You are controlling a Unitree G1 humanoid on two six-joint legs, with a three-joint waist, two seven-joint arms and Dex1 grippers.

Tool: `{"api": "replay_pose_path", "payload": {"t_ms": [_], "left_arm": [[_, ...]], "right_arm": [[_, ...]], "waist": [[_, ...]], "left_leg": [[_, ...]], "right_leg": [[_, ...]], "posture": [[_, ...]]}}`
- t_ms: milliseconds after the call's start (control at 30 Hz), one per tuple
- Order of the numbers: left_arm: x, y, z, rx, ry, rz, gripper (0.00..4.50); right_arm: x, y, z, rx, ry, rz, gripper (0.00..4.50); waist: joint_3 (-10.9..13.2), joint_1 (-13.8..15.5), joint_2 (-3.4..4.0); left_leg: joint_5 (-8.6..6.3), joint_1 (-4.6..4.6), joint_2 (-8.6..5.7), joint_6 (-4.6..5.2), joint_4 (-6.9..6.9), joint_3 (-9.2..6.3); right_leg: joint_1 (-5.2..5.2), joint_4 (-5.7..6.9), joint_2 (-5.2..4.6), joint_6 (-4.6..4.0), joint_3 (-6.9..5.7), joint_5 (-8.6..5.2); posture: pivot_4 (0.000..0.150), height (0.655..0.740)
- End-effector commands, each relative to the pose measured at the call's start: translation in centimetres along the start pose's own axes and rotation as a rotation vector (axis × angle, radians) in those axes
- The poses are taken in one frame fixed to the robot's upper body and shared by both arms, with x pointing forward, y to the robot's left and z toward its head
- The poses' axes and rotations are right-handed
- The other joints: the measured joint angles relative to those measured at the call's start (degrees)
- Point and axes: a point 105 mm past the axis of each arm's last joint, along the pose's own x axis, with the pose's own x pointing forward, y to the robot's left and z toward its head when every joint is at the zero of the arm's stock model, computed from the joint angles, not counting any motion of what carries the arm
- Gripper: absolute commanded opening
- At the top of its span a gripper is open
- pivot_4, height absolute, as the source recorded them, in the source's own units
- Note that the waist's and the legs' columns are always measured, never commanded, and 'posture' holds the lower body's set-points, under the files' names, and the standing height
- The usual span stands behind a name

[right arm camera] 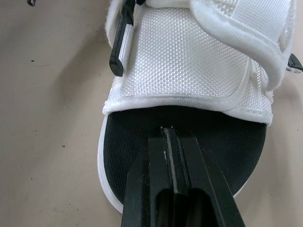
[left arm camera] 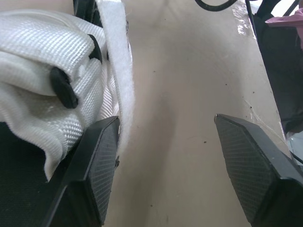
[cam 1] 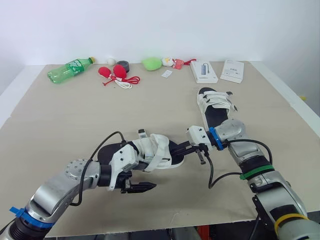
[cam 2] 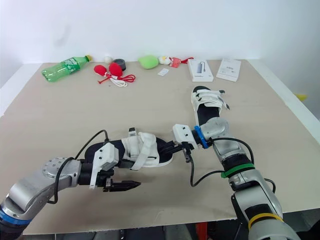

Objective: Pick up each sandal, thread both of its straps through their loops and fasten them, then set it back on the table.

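L gripper (cam 1: 151, 187) is held spread at table level by the near side of the white-strapped, black-soled sandal (cam 1: 150, 150), one pad (left arm camera: 102, 161) just beside a strap edge; R gripper (right arm camera: 170, 135) is pressed together, nothing pinched, tip on the toe footbed; sandal is judged not yet lifted off the beige table (cam 1: 60, 130); next, a firm grip on sole or strap is needed. Beyond the R arm a 2nd matching sandal (cam 1: 215, 107) lies; at far edge, green plastic bottle (cam 1: 70, 70) & white flat boxes (cam 1: 204, 71) are well apart from the work; nothing is judged obstructing.
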Motion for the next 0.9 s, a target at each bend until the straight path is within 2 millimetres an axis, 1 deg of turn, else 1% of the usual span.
{"api": "replay_pose_path", "payload": {"t_ms": [33, 67, 100, 167, 200, 233, 267, 300, 333, 367, 400, 500, 600, 667, 733, 767, 833, 900], "left_arm": [[0.0, 1.0, 0.3, -0.003, 0.003, 0.035, 3.31], [0.1, 1.1, 0.3, -0.007, 0.003, 0.033, 3.31], [0.2, 1.0, 0.4, -0.021, -0.001, 0.023, 3.11], [0.3, 0.9, 0.5, -0.036, -0.011, 0.009, 2.48], [0.4, 0.9, 0.7, -0.043, -0.02, 0.006, 2.24], [0.4, 0.9, 0.8, -0.046, -0.025, -0.001, 1.71], [0.4, 0.8, 0.8, -0.044, -0.023, -0.011, 1.58], [0.3, 0.7, 0.7, -0.039, -0.02, -0.016, 1.32], [0.3, 0.6, 0.7, -0.035, -0.017, -0.02, 0.82], [0.2, 0.5, 0.5, -0.033, -0.012, -0.028, 0.53], [0.2, 0.3, 0.4, -0.032, -0.01, -0.041, 0.07], [-0.1, 0.2, 0.3, -0.043, -0.011, -0.055, 0.03], [-0.7, 0.2, 0.4, -0.079, -0.027, -0.081, 0.03], [-1.9, 0.1, 1.4, -0.199, -0.093, -0.139, 0.03], [-3.5, 0.5, 2.6, -0.332, -0.174, -0.188, 0.03], [-4.2, 0.9, 3.1, -0.371, -0.211, -0.198, 0.03], [-5.2, 2.0, 4.1, -0.423, -0.28, -0.186, 0.03], [-5.7, 3.1, 5.4, -0.415, -0.33, -0.153, 0.03]], "right_arm": [[0.0, 0.8, -1.3, 0.037, 0.058, 0.028, 0.0], [-0.1, 0.8, -1.3, 0.037, 0.059, 0.027, 0.0], [-0.1, 0.8, -1.3, 0.036, 0.059, 0.026, 0.0], [0.0, 0.8, -1.3, 0.036, 0.059, 0.024, 0.0], [-0.1, 0.8, -1.3, 0.036, 0.059, 0.023, 0.0], [-0.1, 0.8, -1.3, 0.036, 0.06, 0.022, 0.0], [-0.1, 0.8, -1.4, 0.037, 0.06, 0.02, 0.0], [-0.2, 0.8, -1.4, 0.037, 0.062, 0.019, 0.0], [-0.2, 0.8, -1.4, 0.037, 0.062, 0.018, 0.0], [-0.2, 0.8, -1.4, 0.038, 0.063, 0.018, 0.0], [-0.2, 0.8, -1.4, 0.039, 0.064, 0.017, 0.0], [-0.2, 0.8, -1.5, 0.04, 0.066, 0.015, 0.0], [-0.2, 0.8, -1.4, 0.04, 0.065, 0.015, 0.0], [-0.2, 0.7, -1.4, 0.041, 0.064, 0.015, 0.0], [-0.1, 0.7, -1.4, 0.041, 0.063, 0.015, 0.0], [-0.1, 0.7, -1.4, 0.041, 0.063, 0.015, 0.0], [-0.1, 0.7, -1.4, 0.041, 0.063, 0.016, 0.0], [-0.1, 0.7, -1.4, 0.041, 0.062, 0.016, 0.0]], "waist": [[0.0, -0.01, 0.0], [0.0, -0.01, 0.0], [0.0, -0.01, 0.0], [0.0, -0.02, 0.0], [0.0, -0.02, 0.0], [0.0, -0.02, 0.0], [0.0, -0.02, 0.0], [0.0, -0.02, 0.0], [0.0, -0.03, 0.0], [0.0, -0.03, 0.0], [0.0, -0.03, 0.0], [0.0, -0.04, 0.0], [0.0, -0.04, 0.0], [0.0, -0.04, 0.0], [0.0, -0.05, 0.0], [0.0, -0.04, 0.0], [0.0, -0.06, 0.0], [0.0, -0.05, 0.0]], "left_leg": [[0.0, 0.0, 0.0, 0.0, 0.0, 0.0], [0.0, 0.0, 0.0, 0.01, 0.0, 0.0], [0.0, 0.0, 0.0, 0.01, 0.0, 0.0], [0.0, 0.0, 0.0, 0.01, 0.0, 0.0], [0.0, 0.0, 0.0, 0.01, 0.0, 0.0], [0.0, 0.0, 0.0, 0.01, -0.01, 0.0], [0.0, -0.01, 0.0, 0.0, -0.01, 0.0], [0.0, -0.01, 0.0, 0.0, -0.01, 0.0], [0.0, -0.01, 0.0, 0.0, -0.01, 0.0], [0.0, -0.01, 0.0, 0.0, -0.01, 0.0], [0.0, -0.01, 0.0, 0.0, -0.01, 0.0], [0.0, 0.0, 0.0, 0.0, -0.01, 0.0], [0.0, 0.0, 0.0, 0.0, 0.0, 0.0], [0.0, 0.0, 0.0, 0.0, 0.0, 0.0], [0.0, -0.01, 0.01, 0.0, 0.0, 0.0], [0.0, -0.01, 0.01, 0.01, 0.0, -0.01], [0.0, 0.0, 0.01, 0.01, 0.0, -0.03], [0.0, 0.01, 0.01, 0.01, 0.02, -0.03]], "right_leg": [[0.0, 0.0, 0.0, 0.0, 0.0, 0.0], [0.0, 0.0, 0.01, 0.0, 0.0, 0.0], [0.0, 0.0, 0.01, 0.0, 0.0, 0.0], [0.0, 0.0, 0.01, 0.0, 0.0, 0.0], [0.01, 0.0, 0.01, 0.0, 0.0, 0.0], [0.0, 0.0, 0.01, 0.0, 0.0, 0.0], [0.0, 0.0, 0.01, 0.0, 0.0, 0.0], [0.0, 0.0, 0.01, 0.0, 0.0, 0.0], [0.0, 0.0, 0.01, 0.0, 0.0, 0.0], [0.0, 0.0, 0.01, 0.0, 0.0, 0.0], [0.0, 0.0, 0.01, 0.0, 0.0, 0.0], [0.0, 0.0, 0.01, 0.0, 0.0, 0.0], [0.0, 0.0, 0.01, 0.0, 0.0, 0.0], [-0.01, 0.0, 0.01, 0.0, 0.0, 0.0], [-0.01, 0.0, 0.01, 0.0, 0.0, 0.0], [-0.04, 0.01, 0.01, 0.0, -0.02, 0.0], [-0.07, 0.01, 0.02, 0.01, -0.05, 0.0], [-0.09, 0.01, 0.01, 0.01, -0.06, 0.0]], "posture": [[0.15, 0.74], [0.15, 0.74], [0.15, 0.74], [0.15, 0.74], [0.15, 0.74], [0.15, 0.74], [0.15, 0.74], [0.15, 0.74], [0.15, 0.74], [0.15, 0.74], [0.15, 0.74], [0.15, 0.74], [0.15, 0.74], [0.15, 0.74], [0.15, 0.74], [0.15, 0.74], [0.15, 0.74], [0.15, 0.74]]}}
